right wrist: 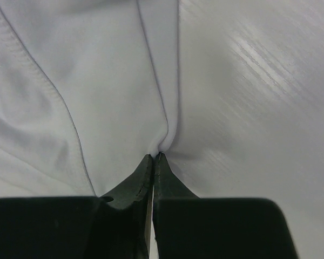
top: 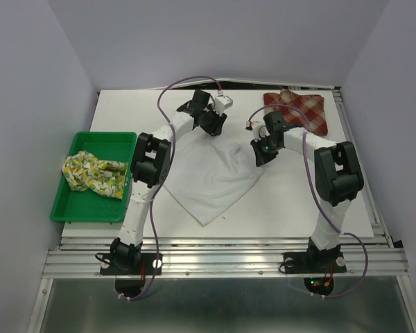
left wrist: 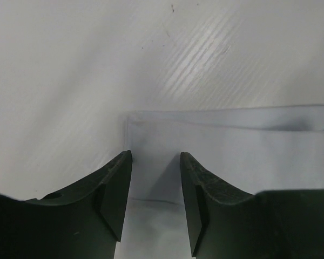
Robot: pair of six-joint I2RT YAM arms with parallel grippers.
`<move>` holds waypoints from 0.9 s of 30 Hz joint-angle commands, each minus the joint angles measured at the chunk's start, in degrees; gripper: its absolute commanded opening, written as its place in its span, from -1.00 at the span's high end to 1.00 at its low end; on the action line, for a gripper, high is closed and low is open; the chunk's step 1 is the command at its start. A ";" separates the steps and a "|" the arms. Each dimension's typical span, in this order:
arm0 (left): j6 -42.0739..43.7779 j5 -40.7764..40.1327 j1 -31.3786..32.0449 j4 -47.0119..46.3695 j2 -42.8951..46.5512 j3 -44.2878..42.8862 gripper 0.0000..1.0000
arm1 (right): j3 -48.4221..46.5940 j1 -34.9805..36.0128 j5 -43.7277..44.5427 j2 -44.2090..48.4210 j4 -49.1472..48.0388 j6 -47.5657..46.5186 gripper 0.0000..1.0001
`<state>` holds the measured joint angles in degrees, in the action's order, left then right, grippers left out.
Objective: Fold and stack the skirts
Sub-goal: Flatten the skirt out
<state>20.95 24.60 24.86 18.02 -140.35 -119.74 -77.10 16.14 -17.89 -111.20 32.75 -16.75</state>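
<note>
The plain white skirt [top: 215, 177] lies spread on the table's middle. My left gripper [top: 209, 119] hovers over its far left corner, open; in the left wrist view the gripper [left wrist: 155, 156] has the skirt's corner [left wrist: 216, 140] lying flat beneath the gap, nothing pinched. My right gripper [top: 258, 154] sits at the skirt's right edge, shut on a fold of the white cloth [right wrist: 97, 81] right at the tips [right wrist: 153, 156]. The red-and-cream plaid skirt [top: 297, 109] lies at the back right. The fruit-print skirt [top: 93, 173] is bunched in the green tray [top: 66, 201].
The green tray stands at the table's left edge. Grey walls close in the back and both sides. A metal rail with both arm bases runs along the near edge [top: 222, 260].
</note>
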 commanded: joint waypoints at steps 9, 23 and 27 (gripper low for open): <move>-3.55 -3.07 -0.43 -5.63 -1.32 -2.07 0.14 | 1.25 -0.32 -2.24 0.37 -1.02 -0.56 0.99; -8.03 -5.69 -3.15 -7.82 -2.73 -3.22 1.00 | 9.23 -0.32 -1.36 5.36 -0.94 -0.65 0.99; -8.38 -8.25 -4.21 -7.83 -3.78 -4.97 1.00 | 13.80 -0.32 -0.92 8.09 -1.02 -1.18 0.99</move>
<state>13.69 21.67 22.83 13.04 -143.37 -120.81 -67.70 16.10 -19.55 -105.75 28.82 -16.80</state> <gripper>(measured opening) 0.033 0.031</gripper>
